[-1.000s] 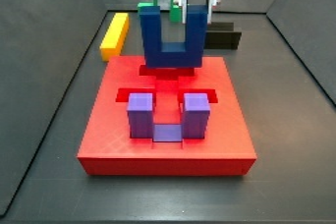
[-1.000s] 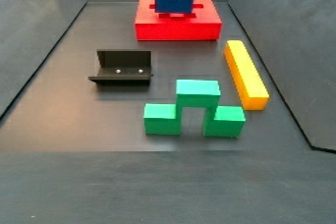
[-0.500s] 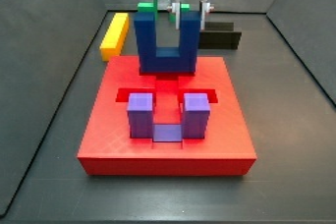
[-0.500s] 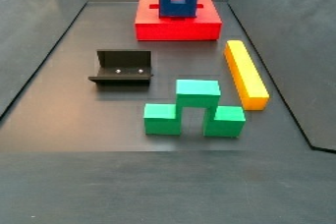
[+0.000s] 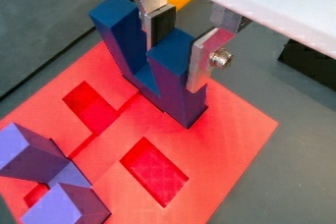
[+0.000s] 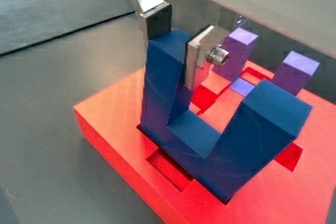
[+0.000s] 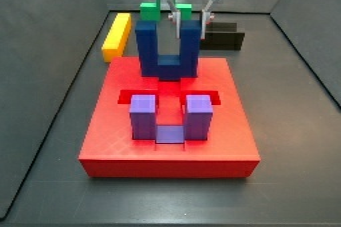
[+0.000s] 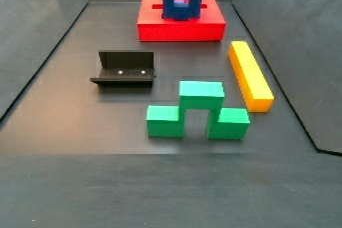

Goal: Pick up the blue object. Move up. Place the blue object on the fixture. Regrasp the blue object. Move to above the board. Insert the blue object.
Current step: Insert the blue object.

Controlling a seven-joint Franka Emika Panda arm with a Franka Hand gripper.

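Dark blue and glossy, the blue object [image 6: 210,120] is a U-shaped block: two square legs pointing up, joined by a bridge at the bottom. It stands upright on the board [image 7: 167,146], at the end of the slab away from the purple block [image 7: 170,117], its bridge down against the red surface.

My gripper [image 5: 182,33] hangs over that end of the board with my silver fingers [image 5: 206,58] either side of one leg. My jaws are set narrow around that leg; one plate lies flat against the blue face in a wrist view, but whether both pads are pressing I cannot tell.

One red board is in view, a flat rectangular slab with several cut-out recesses in its top [image 5: 155,170]. One purple U-shaped block sits in it, legs up. Off the board, on the dark floor, I count one green block [image 8: 197,110], also U-shaped and standing legs down, one yellow bar [image 8: 249,73] just beside it, and one fixture [image 8: 124,70], a black holder standing apart from the green block and well clear of the board. In a side view the yellow bar [image 7: 118,34] lies beyond the board's far corner.
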